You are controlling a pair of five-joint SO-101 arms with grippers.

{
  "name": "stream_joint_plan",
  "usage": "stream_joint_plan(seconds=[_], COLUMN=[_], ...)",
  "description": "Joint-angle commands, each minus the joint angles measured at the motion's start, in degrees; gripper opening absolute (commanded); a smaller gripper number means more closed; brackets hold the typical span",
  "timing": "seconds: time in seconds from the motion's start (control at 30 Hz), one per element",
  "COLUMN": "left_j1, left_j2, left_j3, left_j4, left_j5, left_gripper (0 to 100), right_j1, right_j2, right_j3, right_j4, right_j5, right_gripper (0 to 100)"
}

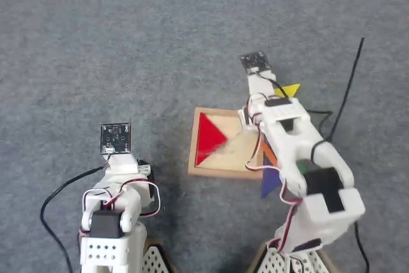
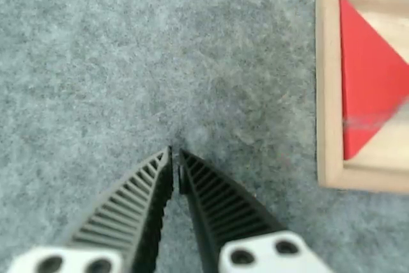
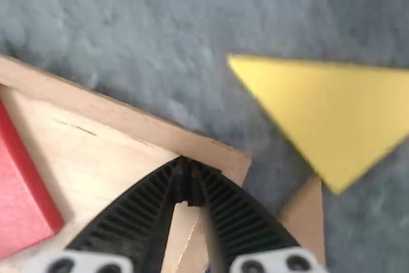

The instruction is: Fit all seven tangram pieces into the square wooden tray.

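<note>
Square wooden tray (image 1: pixel 192 142) flat on the grey carpet (image 1: pixel 96 62), a little right of mid-table. Inside, against the left wall, one large red triangle (image 1: pixel 209 137), lying flat; bare wood over the rest of the floor. Judged early in the task: one piece of seven seated, six to go.

Outside the tray, a yellow triangle (image 1: pixel 291 89) on the carpet just beyond the far right corner, apart from the rim. Just right of the tray's right wall, an orange piece (image 1: pixel 269 155), and nearer than that a blue piece (image 1: pixel 270 182) off the near right corner, both partly under the right arm (image 1: pixel 300 151). To the right of them a green patch (image 1: pixel 300 169), probably another piece, too covered to name its shape. Remaining pieces unaccounted for, possibly beneath that arm.

Right claw (image 3: pixel 188 180) over the tray's far right corner, jaws pressed together at the tips, nothing seen between them. Hard to say whether touching the wood or just above it. Across the tray floor a pale streak (image 1: pixel 225 148), unclear whether grain, glare or something else. Beside that corner, a tan wedge (image 3: pixel 305 218), cut off, not identifiable.

Left claw (image 2: pixel 174 155) well left of the tray, above bare carpet, jaws all but closed, a thin slit between the tips, holding nothing.
</note>
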Motion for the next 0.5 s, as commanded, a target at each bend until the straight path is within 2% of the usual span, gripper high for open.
stream_joint_plan(seconds=[0.0, 0.2, 0.47], left_j1=[-0.4, -0.4, -0.4], left_j2=[-1.1, -1.1, -1.1], left_j3=[-0.7, -0.7, -0.7], left_j4=[0.1, 0.1, 0.1], left_j5=[-0.6, -0.6, -0.6], left_gripper=[1, 1, 1], right_j1=[-2.5, -4.0, 1.0], right_j2=[2.0, -1.3, -25.8], right_j3=[-7.5, -7.6, 7.1], right_j4=[-0.4, 1.0, 2.9], right_j5=[4.0, 4.5, 4.5], right_gripper=[0.9, 0.8, 0.8])
